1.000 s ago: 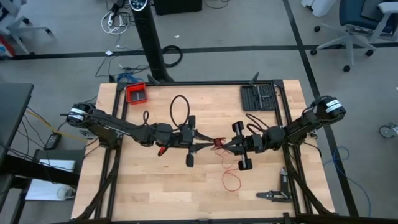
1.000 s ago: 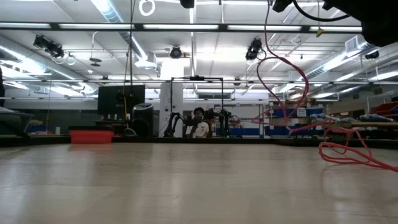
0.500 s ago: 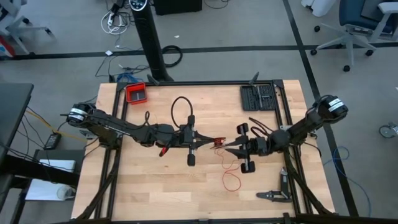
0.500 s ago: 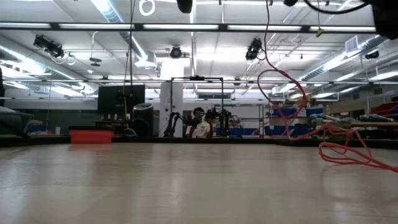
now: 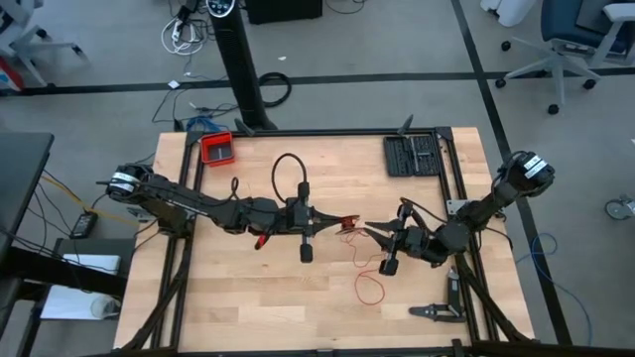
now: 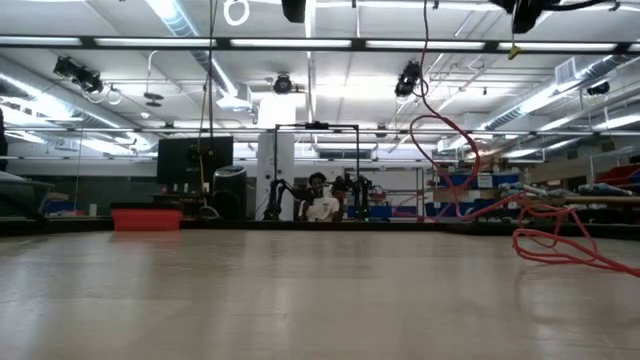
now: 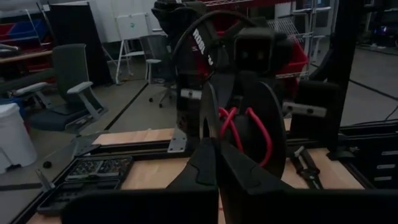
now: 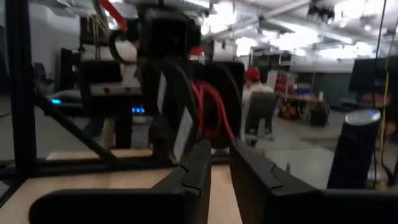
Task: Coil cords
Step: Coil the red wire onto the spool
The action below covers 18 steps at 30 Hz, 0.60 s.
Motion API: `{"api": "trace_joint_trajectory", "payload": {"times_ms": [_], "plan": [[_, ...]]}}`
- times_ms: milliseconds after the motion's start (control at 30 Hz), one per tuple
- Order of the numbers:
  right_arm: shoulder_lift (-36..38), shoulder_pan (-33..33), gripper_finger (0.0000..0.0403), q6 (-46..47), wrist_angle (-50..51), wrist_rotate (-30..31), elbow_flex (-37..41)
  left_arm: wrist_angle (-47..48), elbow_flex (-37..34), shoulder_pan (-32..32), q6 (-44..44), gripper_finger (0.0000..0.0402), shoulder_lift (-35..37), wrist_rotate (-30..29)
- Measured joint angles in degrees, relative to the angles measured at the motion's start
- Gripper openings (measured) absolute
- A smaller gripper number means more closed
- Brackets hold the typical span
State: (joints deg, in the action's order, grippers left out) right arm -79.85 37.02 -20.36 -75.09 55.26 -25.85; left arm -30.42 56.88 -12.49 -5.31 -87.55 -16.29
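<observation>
1. Red cord [image 5: 348, 224] sits as a small bundle at the left gripper [image 5: 337, 223] tips near the middle of the table [image 5: 248, 297], and a thin strand runs down from it to a loose loop [image 5: 369, 290] lying on the wood nearer the front edge.
2. Left gripper's fingers are pressed together, clamped on the red bundle; in the right wrist view the red loops [image 8: 208, 109] show between the dark flanges of a spool.
3. Right gripper [image 5: 374, 231] hangs just beside the bundle, apart from it, with its fingers [image 8: 258, 171] parted a little and nothing between them.
4. In the left wrist view the closed fingers [image 7: 217, 165] point at the right arm, with the red loops [image 7: 239, 124] seen just past them.
5. White lettering on a black cable in the left wrist view is partly readable.
6. In the low view the cord [image 6: 555, 240] lies in loose loops on the tabletop, with a strand rising out of view above.
</observation>
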Motion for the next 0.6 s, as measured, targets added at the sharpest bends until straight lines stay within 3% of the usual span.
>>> {"api": "trace_joint_trajectory", "payload": {"times_ms": [600], "plan": [[-0.02,-3.78,0.0067,26.12,23.55,2.6,0.0,-1.52,0.0,0.0,1.11,0.0,0.0,0.02]]}}
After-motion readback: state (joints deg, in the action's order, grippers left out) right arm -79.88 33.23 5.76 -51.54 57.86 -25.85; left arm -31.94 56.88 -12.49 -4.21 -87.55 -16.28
